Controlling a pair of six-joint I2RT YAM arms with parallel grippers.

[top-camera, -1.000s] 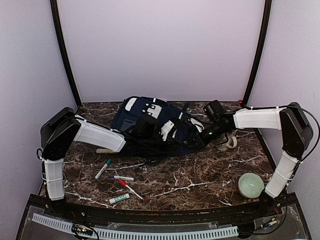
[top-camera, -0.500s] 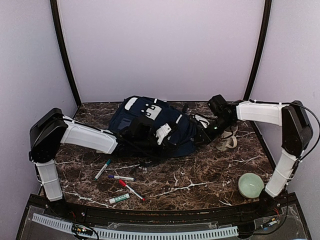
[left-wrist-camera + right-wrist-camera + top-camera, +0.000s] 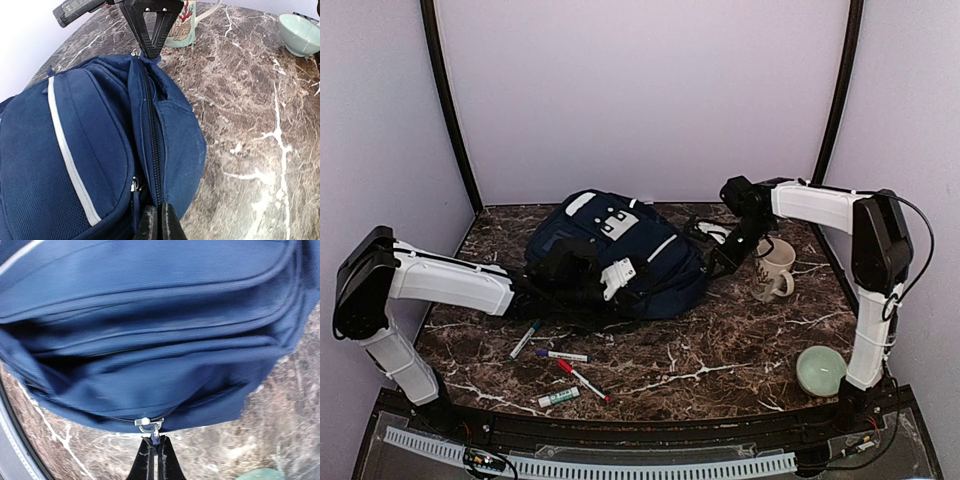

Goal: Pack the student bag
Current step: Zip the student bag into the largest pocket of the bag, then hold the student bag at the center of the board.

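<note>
Right gripper (image 3: 154,452) clamped on zipper pull (image 3: 149,424) of student bag (image 3: 620,255), left gripper (image 3: 159,222) pinched together on bag fabric beside the zip.

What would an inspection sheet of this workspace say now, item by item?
surface: dark marble table, white veins, no spills seen.
job's things: student bag lies mid-table; its zip looks closed along the visible run.
clutter: three markers and a glue stick front left; mug right of the bag; green bowl front right.
grippers: left gripper shut on the bag's edge by the zip; right gripper shut on the zip pull.
cables: black cable along the right arm.
surroundings: pale walls, black poles.
</note>
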